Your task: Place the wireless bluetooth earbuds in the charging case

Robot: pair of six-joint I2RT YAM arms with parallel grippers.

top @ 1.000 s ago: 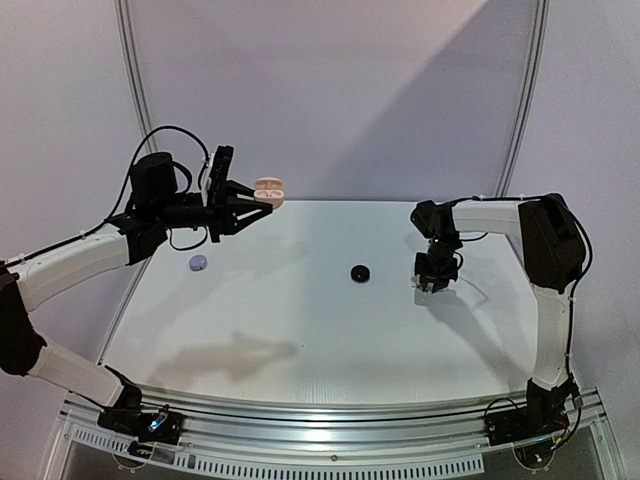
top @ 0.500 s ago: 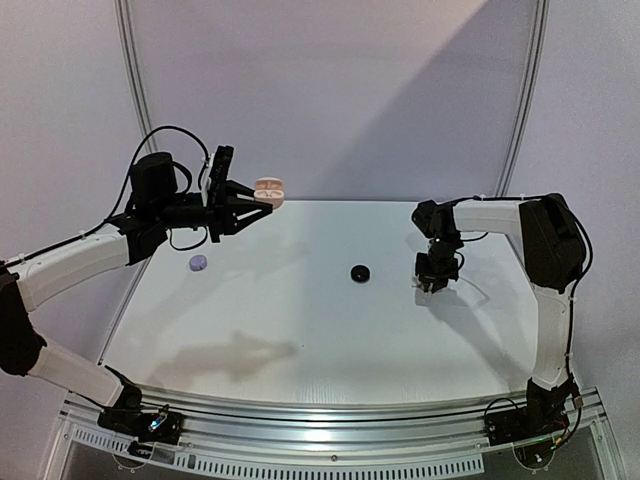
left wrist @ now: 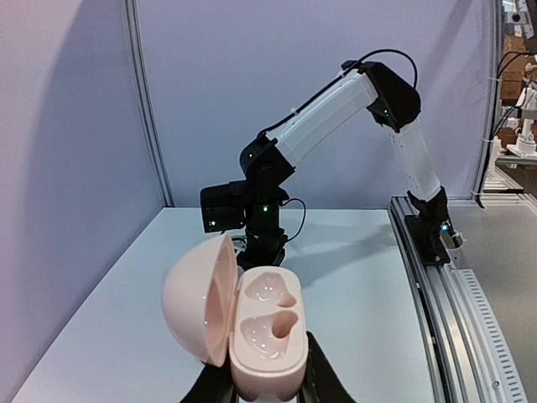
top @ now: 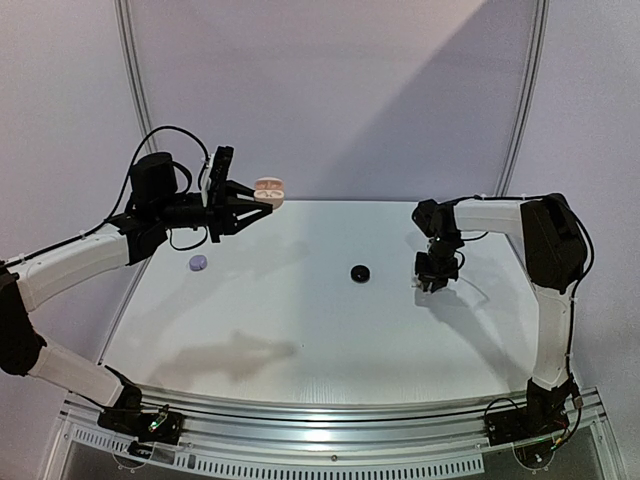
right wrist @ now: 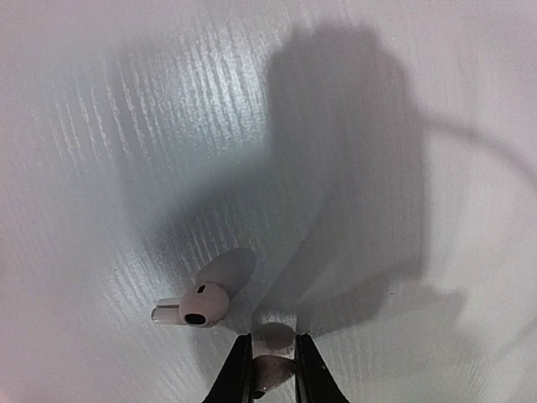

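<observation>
**Case up in left claw, right claw pinching a bud**

Top view: I see the left claw (top: 262, 203) raised over the table's (top: 300, 330) far left corner. It is clenched on the open pink case (top: 268, 188). The right claw (top: 436, 284) sits low at the table surface on the right. A lavender round thing (top: 199, 262) lies on the table near the left arm. A black round thing (top: 359, 272) lies mid-table, well apart from both claws.

Left wrist: the case base is gripped between both fingers (left wrist: 323, 382), its lid swung open to the left and standing on edge. Both sockets in the base are bare. The right arm is across the table, bent down to the surface.

Right wrist: the claw is closed, its fingers nearly together, grasping a small pale piece from both sides. By its look this is a pinched bud (right wrist: 268, 374), though little of it shows. A white loose bud (right wrist: 195, 306) lies on the table just left of the fingers. Its stem points left and it does not touch them.
</observation>
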